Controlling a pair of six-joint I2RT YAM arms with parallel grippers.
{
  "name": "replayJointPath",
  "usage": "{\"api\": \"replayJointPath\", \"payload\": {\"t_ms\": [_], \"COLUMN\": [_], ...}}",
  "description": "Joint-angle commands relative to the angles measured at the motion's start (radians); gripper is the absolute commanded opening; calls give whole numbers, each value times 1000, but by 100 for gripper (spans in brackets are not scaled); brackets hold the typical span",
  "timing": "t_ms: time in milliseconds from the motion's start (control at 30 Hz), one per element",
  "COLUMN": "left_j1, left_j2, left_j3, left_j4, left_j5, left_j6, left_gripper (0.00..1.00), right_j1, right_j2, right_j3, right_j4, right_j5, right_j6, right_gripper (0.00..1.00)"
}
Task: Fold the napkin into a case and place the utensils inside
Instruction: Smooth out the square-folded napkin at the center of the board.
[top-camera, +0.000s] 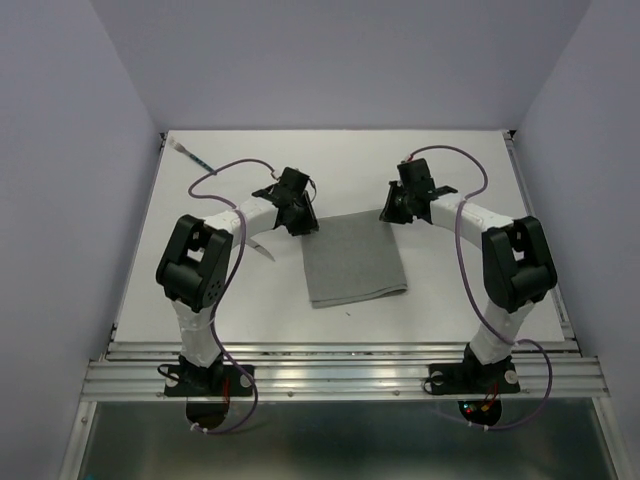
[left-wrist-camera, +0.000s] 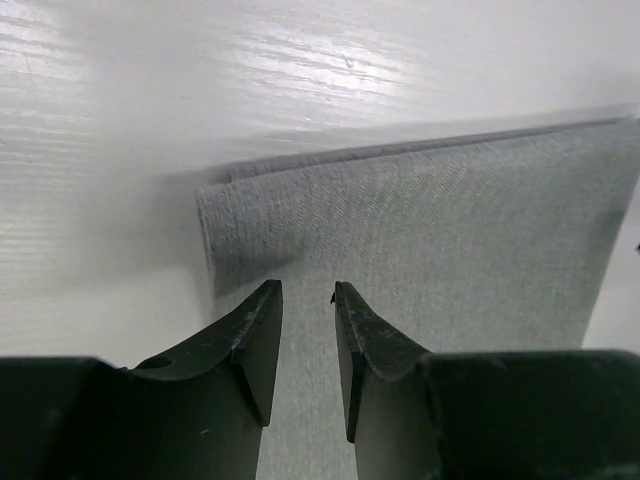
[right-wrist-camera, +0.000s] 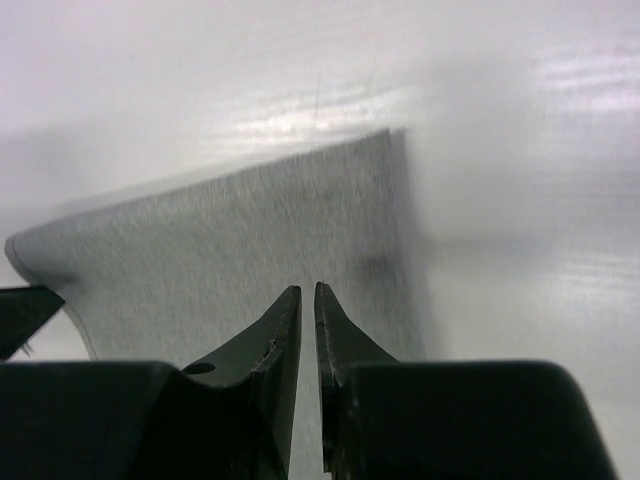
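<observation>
The grey napkin (top-camera: 355, 262) lies folded flat in the middle of the table, its far edge between my two grippers. My left gripper (top-camera: 300, 222) hovers over its far left corner (left-wrist-camera: 225, 215), jaws apart, with only cloth showing through the gap (left-wrist-camera: 307, 290). My right gripper (top-camera: 392, 212) is over the far right corner, jaws drawn to a thin slit (right-wrist-camera: 307, 290) above the napkin (right-wrist-camera: 230, 240), which looks flat and unpinched. One teal-handled utensil (top-camera: 190, 154) lies at the far left corner of the table. A white pointed knife tip (top-camera: 263, 250) pokes out from under my left arm.
White table (top-camera: 450, 300) with pale walls on three sides. A metal rail (top-camera: 340, 375) runs along the near edge where the arm bases stand. Purple cables loop over both arms.
</observation>
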Motion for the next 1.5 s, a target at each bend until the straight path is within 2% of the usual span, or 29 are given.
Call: {"api": "replayJointPath", "payload": {"t_ms": [0,100,267,500,900,1200,1367,1467], "left_j1": [18,38,49,55,66,67,63,51], "left_j2": [31,46,77,120,153,46,-6,-20], "left_j3": [52,49,59,84,125,124,107,89], "left_j4": [-9,-3,-4,-9,-29,-67,-61,-41], "left_j5": [-27,-16,-10,-6,-12,-65,-65,-61], "left_j6": [31,34,48,62,79,89,80,66], "left_gripper": [39,39,39,39,38,38,38,38], "right_j1": [-28,-37,-37,-37,-37,-37,-37,-19], "right_j2": [88,176,268,268,199,141,15,-74], "right_j3": [133,223,259,217,113,141,109,4], "right_j4": [-29,-61,-83,-89,-46,-60,-47,-24], "right_j5": [-15,8,71,103,88,83,53,0], "right_j6": [-39,-54,-57,-27,12,-8,-11,4], "right_gripper": [16,15,13,13,14,16,22,23]}}
